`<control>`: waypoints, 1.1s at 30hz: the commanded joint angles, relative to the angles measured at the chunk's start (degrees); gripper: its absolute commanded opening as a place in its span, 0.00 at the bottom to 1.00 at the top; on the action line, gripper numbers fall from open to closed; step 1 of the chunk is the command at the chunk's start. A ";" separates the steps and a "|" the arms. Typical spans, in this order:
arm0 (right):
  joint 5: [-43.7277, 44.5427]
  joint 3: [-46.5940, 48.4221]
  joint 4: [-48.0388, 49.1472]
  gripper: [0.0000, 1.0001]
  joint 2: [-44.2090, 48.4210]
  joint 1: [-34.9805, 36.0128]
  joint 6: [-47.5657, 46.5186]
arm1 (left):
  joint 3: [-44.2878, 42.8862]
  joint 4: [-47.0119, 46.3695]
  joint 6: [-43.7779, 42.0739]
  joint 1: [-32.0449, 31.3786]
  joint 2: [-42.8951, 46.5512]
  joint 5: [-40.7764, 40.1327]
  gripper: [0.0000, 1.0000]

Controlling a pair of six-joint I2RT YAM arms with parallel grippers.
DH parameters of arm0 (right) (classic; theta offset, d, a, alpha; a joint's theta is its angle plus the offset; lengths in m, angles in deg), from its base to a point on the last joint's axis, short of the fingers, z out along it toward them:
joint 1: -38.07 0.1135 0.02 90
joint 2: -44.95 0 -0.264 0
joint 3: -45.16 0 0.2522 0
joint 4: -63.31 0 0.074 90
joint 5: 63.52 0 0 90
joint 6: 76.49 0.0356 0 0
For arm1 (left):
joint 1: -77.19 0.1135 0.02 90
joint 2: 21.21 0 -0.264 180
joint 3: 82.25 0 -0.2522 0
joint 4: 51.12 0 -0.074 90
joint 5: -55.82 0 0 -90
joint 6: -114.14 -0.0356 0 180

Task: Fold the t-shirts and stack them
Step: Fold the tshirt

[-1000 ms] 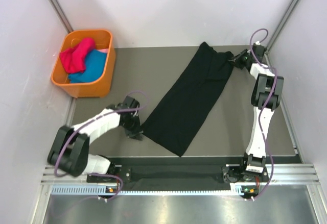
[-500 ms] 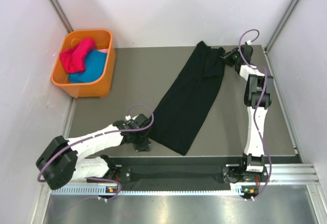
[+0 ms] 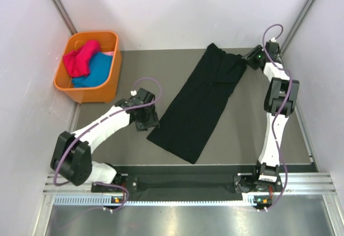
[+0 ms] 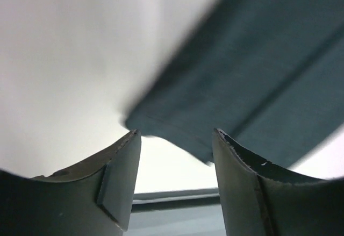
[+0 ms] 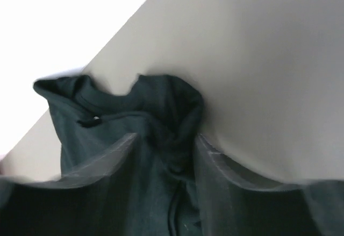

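Note:
The black t-shirt (image 3: pixel 201 104) lies on the table as a long diagonal strip, folded lengthwise. My left gripper (image 3: pixel 152 122) sits just left of its near-left edge. In the left wrist view that gripper (image 4: pixel 174 134) is open and empty, with a corner of the black t-shirt (image 4: pixel 258 58) just beyond the fingertips. My right gripper (image 3: pixel 248 61) is at the shirt's far right corner. In the right wrist view it (image 5: pixel 164 139) is open, with bunched cloth of the black t-shirt (image 5: pixel 134 107) lying loose between its fingers. A magenta-pink t-shirt (image 3: pixel 80 57) and a teal-blue t-shirt (image 3: pixel 94 74) lie crumpled in the basket.
The orange plastic basket (image 3: pixel 114 69) stands at the table's far left corner, against the wall. Light walls close in the table on three sides. A dark rail runs along the near edge in front of the arm bases.
Both grippers went from shut to open, letting go of the black t-shirt. The left gripper drew back from the near edge; the right pulled back to the right.

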State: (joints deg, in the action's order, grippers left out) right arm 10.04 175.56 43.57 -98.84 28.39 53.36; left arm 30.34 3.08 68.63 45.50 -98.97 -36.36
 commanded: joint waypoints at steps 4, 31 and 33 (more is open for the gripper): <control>1.59 0.36 -14.13 0.66 8.23 -1.57 -7.50 | -4.62 4.64 -14.95 5.04 -5.99 1.82 0.62; -12.47 -87.61 -13.90 0.61 81.64 32.57 4.34 | 2.58 -3.70 -20.23 5.58 -14.53 8.42 0.46; -10.72 -89.56 -10.74 0.60 82.70 35.93 8.72 | 3.02 -3.88 -20.58 5.58 -14.97 7.98 0.43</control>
State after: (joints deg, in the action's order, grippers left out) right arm -1.24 87.96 24.75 -17.99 59.63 52.88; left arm 31.68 1.53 48.87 50.90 -113.02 -27.11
